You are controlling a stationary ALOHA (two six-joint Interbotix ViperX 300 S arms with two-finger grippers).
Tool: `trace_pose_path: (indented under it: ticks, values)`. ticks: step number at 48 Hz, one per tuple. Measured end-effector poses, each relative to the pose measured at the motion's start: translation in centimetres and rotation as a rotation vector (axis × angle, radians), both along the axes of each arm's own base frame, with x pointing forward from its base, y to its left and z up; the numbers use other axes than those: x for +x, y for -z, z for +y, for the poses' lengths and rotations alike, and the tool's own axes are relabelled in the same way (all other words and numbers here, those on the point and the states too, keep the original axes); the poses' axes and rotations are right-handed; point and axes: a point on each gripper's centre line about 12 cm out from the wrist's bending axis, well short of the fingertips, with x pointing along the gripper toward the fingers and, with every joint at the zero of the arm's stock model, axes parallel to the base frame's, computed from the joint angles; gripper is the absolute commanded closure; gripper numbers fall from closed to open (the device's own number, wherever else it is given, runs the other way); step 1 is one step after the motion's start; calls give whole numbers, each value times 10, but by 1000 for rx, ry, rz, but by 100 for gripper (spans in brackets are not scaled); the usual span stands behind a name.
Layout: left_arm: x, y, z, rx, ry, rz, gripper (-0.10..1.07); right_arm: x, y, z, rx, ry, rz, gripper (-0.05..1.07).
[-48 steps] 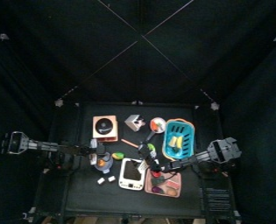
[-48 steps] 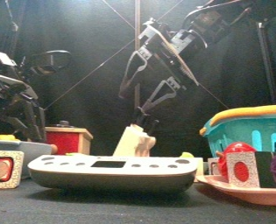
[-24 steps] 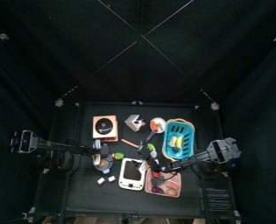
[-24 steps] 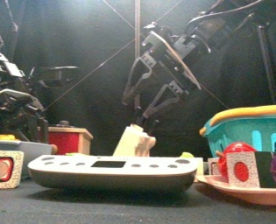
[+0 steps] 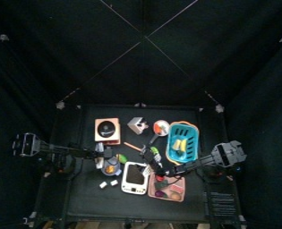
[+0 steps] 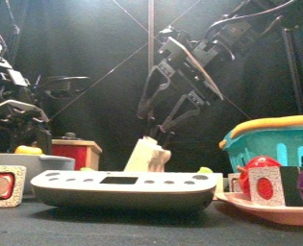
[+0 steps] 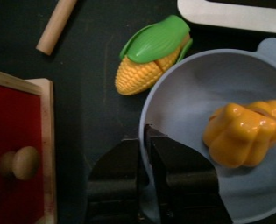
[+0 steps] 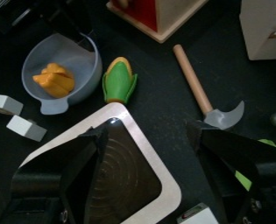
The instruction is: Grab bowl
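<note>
I see the left gripper [image 7: 152,171] pinched nearly closed on the bowl's [image 7: 210,96] rim, one jaw inside, one outside. The bowl sits just left of the white device [image 5: 133,177] and holds an orange toy pepper [image 7: 248,131]; a toy corn cob [image 7: 152,54] lies beside it. Right of the device, the right gripper [image 8: 152,140] hangs with jaws spread, empty. Beyond it, the blue basket [image 5: 183,139] carries yellow items.

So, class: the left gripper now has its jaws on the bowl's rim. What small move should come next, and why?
Probably a gentle lift straight up. The left gripper looks pinched on the bowl rim, one jaw inside and one outside, and the orange piece sits loose inside, so tilting could spill it.
</note>
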Motion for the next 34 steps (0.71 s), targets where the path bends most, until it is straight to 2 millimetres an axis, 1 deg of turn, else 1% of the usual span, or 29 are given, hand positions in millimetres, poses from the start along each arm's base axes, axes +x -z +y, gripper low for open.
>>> trace_pose_path:
  ticks: [10,21,28,34]
  values:
    - [-1,-11,1,-5,-22,-32,71,-1,2,1,1,2,6,2]
    - [-6,-33,1,-81,-142,-59,71,-2,2,3,0,1,5,2]
    - [-11,-38,1,-117,-186,-56,71,-2,2,2,-1,3,7,2]
    - [-12,-41,0,-121,-186,-67,71,-2,1,2,0,3,5,2]
